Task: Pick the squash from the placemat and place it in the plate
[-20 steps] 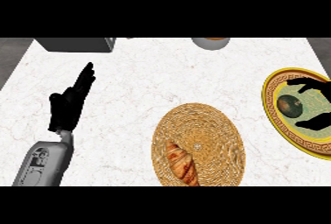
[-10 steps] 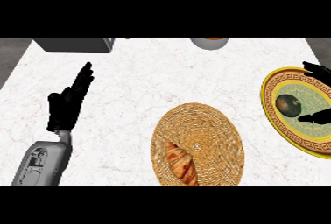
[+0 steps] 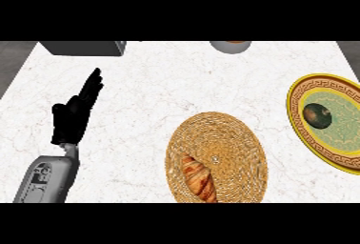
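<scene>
White marble counter [image 3: 155,95] fills the view. Woven straw placemat [image 3: 216,157] lies low at centre, cut by the lower edge; a croissant [image 3: 199,177] rests on its lower left part. Yellow-rimmed plate [image 3: 309,102] sits at the right, its right side cut off. Grey box [image 3: 84,47] at top left and a cup-like vessel [image 3: 231,45] at top centre are both cropped, contents unreadable. Left hand [image 3: 74,114] rests open at the left, fingers straight, holding nothing. Dark green squash [image 3: 318,116] lies in the plate's left part, well apart from that hand, placemat between them. Right hand out of view.
</scene>
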`<state>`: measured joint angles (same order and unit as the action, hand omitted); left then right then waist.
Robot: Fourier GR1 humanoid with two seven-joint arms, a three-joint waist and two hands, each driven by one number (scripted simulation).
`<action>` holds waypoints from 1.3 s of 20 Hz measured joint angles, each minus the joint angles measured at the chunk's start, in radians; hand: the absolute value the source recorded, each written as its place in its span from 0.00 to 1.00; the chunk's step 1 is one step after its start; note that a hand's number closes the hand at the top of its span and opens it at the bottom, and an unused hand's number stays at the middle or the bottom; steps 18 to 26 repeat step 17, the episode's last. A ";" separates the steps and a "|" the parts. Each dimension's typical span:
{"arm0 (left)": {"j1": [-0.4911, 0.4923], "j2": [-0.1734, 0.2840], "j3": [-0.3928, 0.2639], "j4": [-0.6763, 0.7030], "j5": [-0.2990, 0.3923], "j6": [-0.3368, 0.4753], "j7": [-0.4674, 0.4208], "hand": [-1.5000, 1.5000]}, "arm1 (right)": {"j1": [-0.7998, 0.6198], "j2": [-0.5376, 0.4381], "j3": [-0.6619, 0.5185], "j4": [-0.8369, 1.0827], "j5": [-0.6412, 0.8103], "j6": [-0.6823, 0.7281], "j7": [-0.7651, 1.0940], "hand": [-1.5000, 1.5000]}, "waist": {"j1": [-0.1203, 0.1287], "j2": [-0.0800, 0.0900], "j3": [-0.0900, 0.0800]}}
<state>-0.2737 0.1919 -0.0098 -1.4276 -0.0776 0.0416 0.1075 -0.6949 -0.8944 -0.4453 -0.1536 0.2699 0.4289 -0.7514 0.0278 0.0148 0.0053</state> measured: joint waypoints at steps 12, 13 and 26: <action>-0.004 -0.005 0.005 0.008 0.003 -0.004 -0.014 0.50 | 0.098 -0.130 -0.036 -0.004 -0.042 0.070 0.031 0.00 | 0.009 0.011 0.008; -0.006 0.000 0.009 0.008 0.004 -0.006 -0.013 0.50 | 0.104 -0.134 -0.038 -0.005 -0.046 0.073 0.033 0.00 | 0.009 0.012 0.008; -0.012 -0.004 0.010 0.011 0.007 -0.006 -0.010 0.50 | 0.120 -0.148 -0.044 -0.015 -0.056 0.085 0.041 0.00 | 0.009 0.013 0.010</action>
